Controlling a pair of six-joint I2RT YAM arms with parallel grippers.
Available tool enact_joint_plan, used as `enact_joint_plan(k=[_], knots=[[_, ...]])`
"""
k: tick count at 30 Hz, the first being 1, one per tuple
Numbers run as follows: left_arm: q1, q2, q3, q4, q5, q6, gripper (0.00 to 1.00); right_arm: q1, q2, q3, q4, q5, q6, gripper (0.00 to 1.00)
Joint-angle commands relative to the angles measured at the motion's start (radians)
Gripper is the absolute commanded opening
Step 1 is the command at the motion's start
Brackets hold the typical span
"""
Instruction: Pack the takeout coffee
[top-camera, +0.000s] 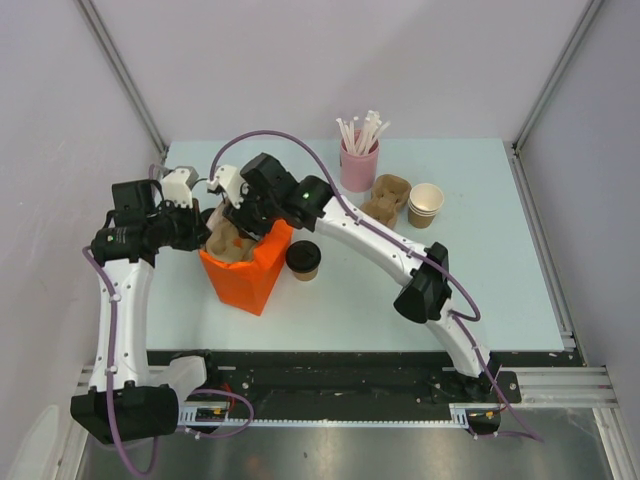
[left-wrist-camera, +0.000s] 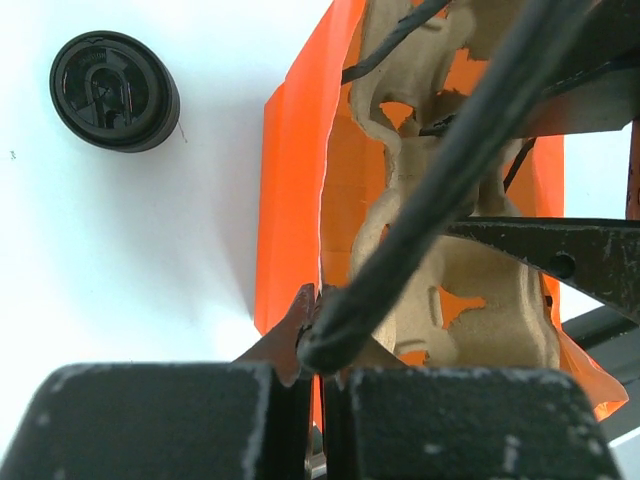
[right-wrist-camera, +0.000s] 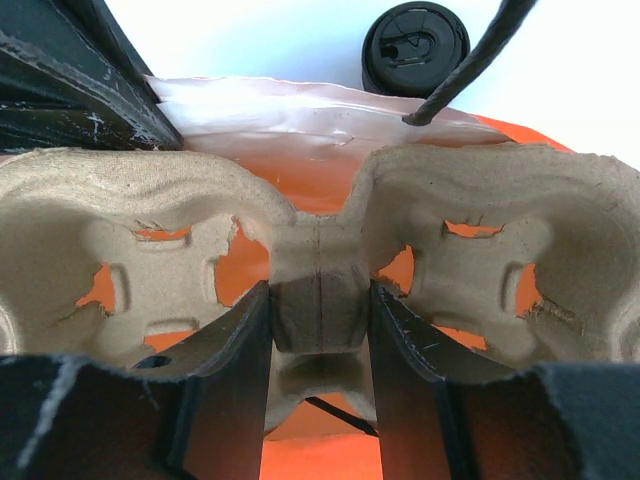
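The takeout coffee (top-camera: 303, 257), a small brown cup with a black lid, stands on the table just right of the orange paper bag (top-camera: 250, 280). Another black-lidded cup shows in the left wrist view (left-wrist-camera: 114, 90) and the right wrist view (right-wrist-camera: 415, 48). My left gripper (top-camera: 205, 228) (left-wrist-camera: 318, 330) is shut on the bag's rim (left-wrist-camera: 295, 200) at its left side. My right gripper (top-camera: 245, 215) (right-wrist-camera: 320, 310) is shut on the middle ridge of a brown pulp cup carrier (right-wrist-camera: 320, 240), held in the bag's open mouth (top-camera: 232, 243) (left-wrist-camera: 480, 290).
At the back of the table stand a pink cup of straws (top-camera: 359, 165), a second pulp carrier (top-camera: 388, 198) and stacked pale-rimmed paper cups (top-camera: 425, 204). A black cable (left-wrist-camera: 450, 170) crosses in front of the left wrist camera.
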Motion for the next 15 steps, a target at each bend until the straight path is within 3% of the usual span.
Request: enact_joint_plan(k=[1, 7, 11, 15], knots=[[0.007, -0.018, -0.012, 0.064, 0.003, 0.023, 0.0, 0.007, 0.0, -0.036, -0.13, 0.076, 0.085, 0.0], [0.006, -0.018, -0.009, 0.063, 0.055, 0.06, 0.0, 0.024, -0.018, 0.064, -0.17, 0.117, 0.15, 0.0], [-0.002, -0.015, -0.019, 0.064, 0.097, 0.06, 0.0, 0.058, -0.064, -0.002, -0.027, 0.045, 0.104, 0.0], [-0.002, -0.023, -0.027, 0.063, 0.104, 0.049, 0.01, 0.024, 0.021, 0.036, -0.059, 0.065, 0.185, 0.0]])
